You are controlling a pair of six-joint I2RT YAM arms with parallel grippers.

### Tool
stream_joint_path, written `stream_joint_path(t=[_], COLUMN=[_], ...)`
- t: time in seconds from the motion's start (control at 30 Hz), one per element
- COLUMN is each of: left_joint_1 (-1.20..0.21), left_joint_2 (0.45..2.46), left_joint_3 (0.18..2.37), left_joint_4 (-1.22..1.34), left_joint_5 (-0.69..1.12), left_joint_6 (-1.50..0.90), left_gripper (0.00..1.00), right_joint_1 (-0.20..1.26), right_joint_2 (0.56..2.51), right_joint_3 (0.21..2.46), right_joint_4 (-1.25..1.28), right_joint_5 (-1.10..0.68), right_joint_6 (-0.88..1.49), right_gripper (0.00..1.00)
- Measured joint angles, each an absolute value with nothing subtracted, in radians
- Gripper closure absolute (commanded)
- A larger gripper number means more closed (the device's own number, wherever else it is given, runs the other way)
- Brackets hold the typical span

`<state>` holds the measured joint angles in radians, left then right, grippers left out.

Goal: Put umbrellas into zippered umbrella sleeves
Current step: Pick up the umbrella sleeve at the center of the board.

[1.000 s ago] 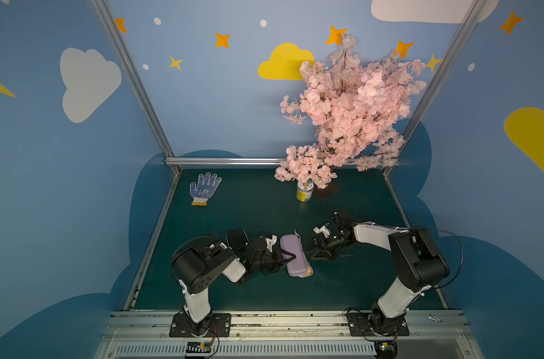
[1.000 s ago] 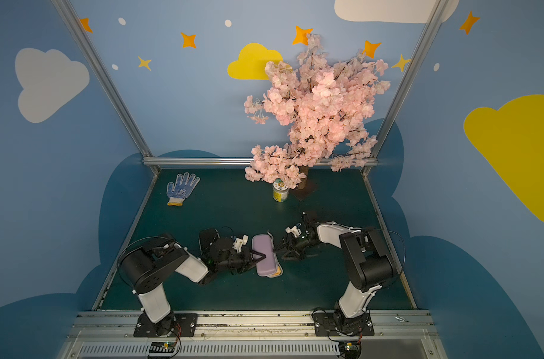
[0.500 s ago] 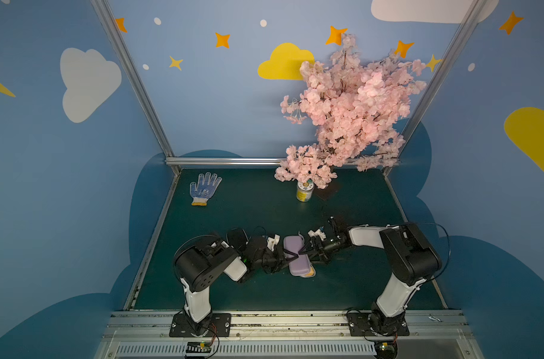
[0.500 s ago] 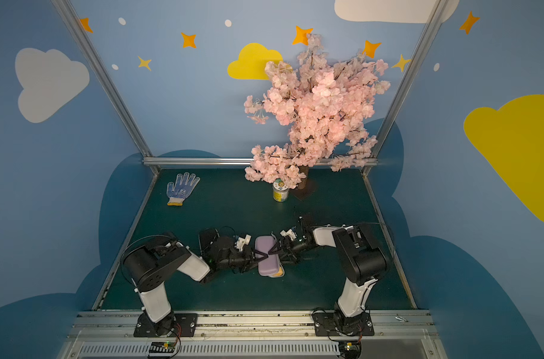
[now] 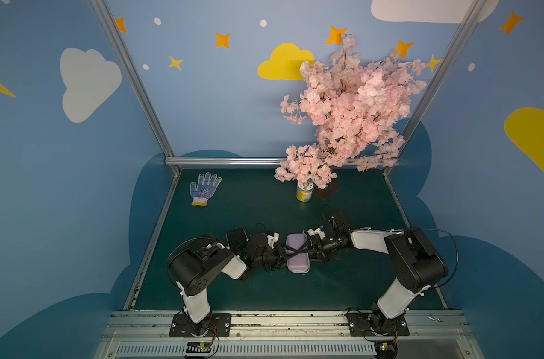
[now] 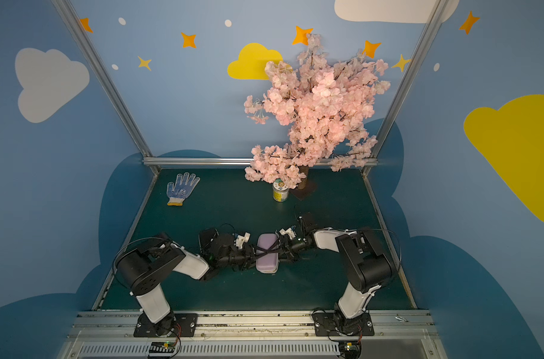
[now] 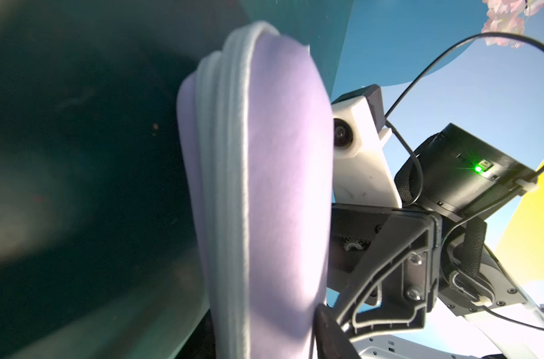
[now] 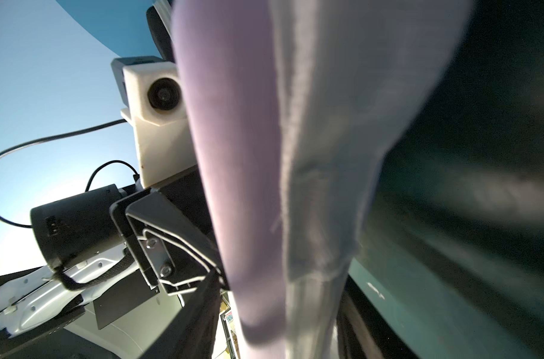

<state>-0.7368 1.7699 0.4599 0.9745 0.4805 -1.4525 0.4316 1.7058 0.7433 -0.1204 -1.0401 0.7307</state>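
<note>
Top views are both showing the green table (image 5: pixel 264 211) with two arms folding low over it. The left arm (image 5: pixel 202 264) is reaching in from 9 o'clock and the right arm (image 5: pixel 413 261) from 3 o'clock, elbows out and wrists dipping almost to the mat. They are meeting a little toward 6 o'clock of the table's middle.

Between them the lavender sleeve (image 5: pixel 296 264) is lying flat, its length running 12 to 6. The black sleeve (image 5: pixel 237 237) is sitting at its 9 o'clock, behind the left wrist. A pale sliver is peeking out at the 6 o'clock end, and I am taking it for the cream-yellow umbrella (image 5: pixel 301 271).

The left gripper (image 5: pixel 281 253) and right gripper (image 5: pixel 311 248) are flanking the case. Each wrist view is showing the opposite gripper's finger (image 7: pixel 388 248) touching the lavender lid. The partner fingers are hidden, so I cannot tell whether either is clamping or merely straddling.

To my eye they are closing the shell for zipping. The zip line (image 7: pixel 233 155) is looking neat from the left wrist, but pale lining (image 8: pixel 326 124) is flaring wide in the right wrist view. That side wants even pressing first, with the fabric tucked clear of the teeth. One gripper should be pinning the case while the other is hunting the pull cord.
</note>
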Motion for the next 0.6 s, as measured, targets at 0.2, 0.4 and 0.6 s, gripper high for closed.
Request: stream_joint_path(t=[0.2, 0.4, 0.6], left_joint_1=[-0.738, -0.72, -0.681], left_joint_2=[1.709, 1.637, 1.529], left_joint_3=[0.44, 0.428, 0.404], left_joint_4=[0.942, 0.913, 0.864], left_joint_5=[0.477, 0.479, 0.491], left_joint_6=[-1.446, -1.439, -1.417], left_gripper=[0.37, 0.28, 0.2], right_joint_1=[0.419, 0.421, 0.421], right_joint_2=[1.705, 1.702, 1.666], right_joint_3=[0.729, 0.723, 0.722], right_joint_4=[-0.028, 0.073, 0.135], right_joint_5=[-1.06, -1.1, -1.121], right_joint_6=[0.783, 0.83, 0.875], right_gripper=[0.62, 0.73, 0.75])
